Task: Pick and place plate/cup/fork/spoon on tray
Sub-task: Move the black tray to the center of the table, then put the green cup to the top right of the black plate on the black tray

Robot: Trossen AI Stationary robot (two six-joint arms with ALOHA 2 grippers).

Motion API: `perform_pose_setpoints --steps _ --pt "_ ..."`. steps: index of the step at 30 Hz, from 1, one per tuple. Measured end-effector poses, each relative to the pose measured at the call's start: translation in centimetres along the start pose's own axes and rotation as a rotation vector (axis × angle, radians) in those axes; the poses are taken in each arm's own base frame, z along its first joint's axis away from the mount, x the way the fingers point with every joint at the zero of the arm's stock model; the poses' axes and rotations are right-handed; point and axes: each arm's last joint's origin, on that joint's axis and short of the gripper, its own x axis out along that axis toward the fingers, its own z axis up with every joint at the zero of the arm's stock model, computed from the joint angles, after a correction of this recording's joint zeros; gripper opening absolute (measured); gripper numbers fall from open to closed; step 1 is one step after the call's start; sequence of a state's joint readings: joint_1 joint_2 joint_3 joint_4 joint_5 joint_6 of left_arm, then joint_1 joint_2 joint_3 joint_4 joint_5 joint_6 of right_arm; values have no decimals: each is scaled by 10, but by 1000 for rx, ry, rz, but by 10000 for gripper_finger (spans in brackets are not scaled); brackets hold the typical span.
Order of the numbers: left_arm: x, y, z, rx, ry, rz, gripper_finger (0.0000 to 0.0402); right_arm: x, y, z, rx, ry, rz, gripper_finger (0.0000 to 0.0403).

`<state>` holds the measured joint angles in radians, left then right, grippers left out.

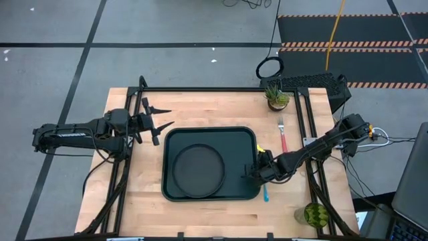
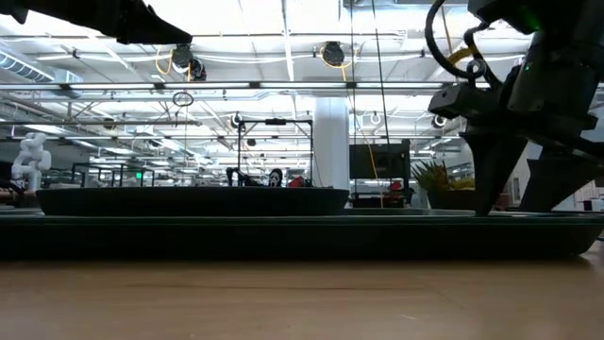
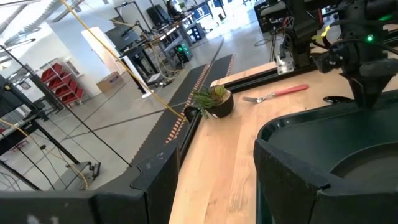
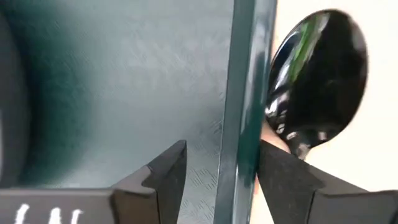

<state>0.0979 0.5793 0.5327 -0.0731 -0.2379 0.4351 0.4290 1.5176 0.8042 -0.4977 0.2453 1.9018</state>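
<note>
The dark green tray [image 1: 249, 144] lies mid-table with the dark plate [image 1: 197, 169] lying flat in it. My right gripper [image 1: 253, 174] is open and low over the tray's right rim [image 4: 242, 93], one finger inside the tray [image 4: 168, 174] and one outside [image 4: 283, 177]. The spoon lies on the table just outside that rim; its shiny bowl [image 4: 317, 81] and its light blue handle [image 1: 265, 195] show. The red-handled fork [image 1: 283, 135] lies on the table at the far right. The green cup [image 1: 315, 214] stands at the near right corner. My left gripper [image 1: 160, 118] is open and empty left of the tray. My right gripper comes from above, its fingers astride the tray's right rim. The inner finger stands clear of the rim. The outer finger [image 4: 273, 162] stands right at the rim's outer side and the spoon's neck [image 4: 292, 144]; I cannot tell whether it touches either.
A small potted plant [image 1: 275, 98] stands at the far right corner, beyond the fork. Black frame rails [image 1: 304, 114] run along the table's sides. Bare wood lies between the tray and the table's near edge [image 1: 214, 217].
</note>
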Motion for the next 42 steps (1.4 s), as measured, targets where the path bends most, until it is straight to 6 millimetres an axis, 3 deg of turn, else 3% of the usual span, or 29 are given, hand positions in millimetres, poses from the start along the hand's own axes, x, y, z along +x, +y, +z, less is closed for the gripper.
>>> perform_pose_setpoints --steps 11,17,22,27,30,32,35,38,42 --pt "0 0 0 -4 -3 1 209 -48 0 18 -11 -98 192 176" --pt "0 0 0 -5 -3 1 209 -62 -10 27 -64 -135 168 176" --pt "0 1 1 -11 -13 6 209 -76 -6 37 -201 -408 279 176" --pt "0 1 2 -18 -25 11 209 -89 14 46 -492 -692 348 176" --pt "0 2 4 -25 -40 18 209 -103 31 56 -551 -959 334 176" --pt "0 2 5 -34 -49 22 209 -119 45 62 -614 -1139 294 176" --pt "0 3 6 -54 -62 27 209 -149 64 68 -847 -1363 246 176" --pt "0 3 6 -69 -65 28 209 -172 67 76 -945 -1575 173 176" --pt "0 3 6 -77 -60 25 209 -190 62 88 -973 -1472 -321 178"
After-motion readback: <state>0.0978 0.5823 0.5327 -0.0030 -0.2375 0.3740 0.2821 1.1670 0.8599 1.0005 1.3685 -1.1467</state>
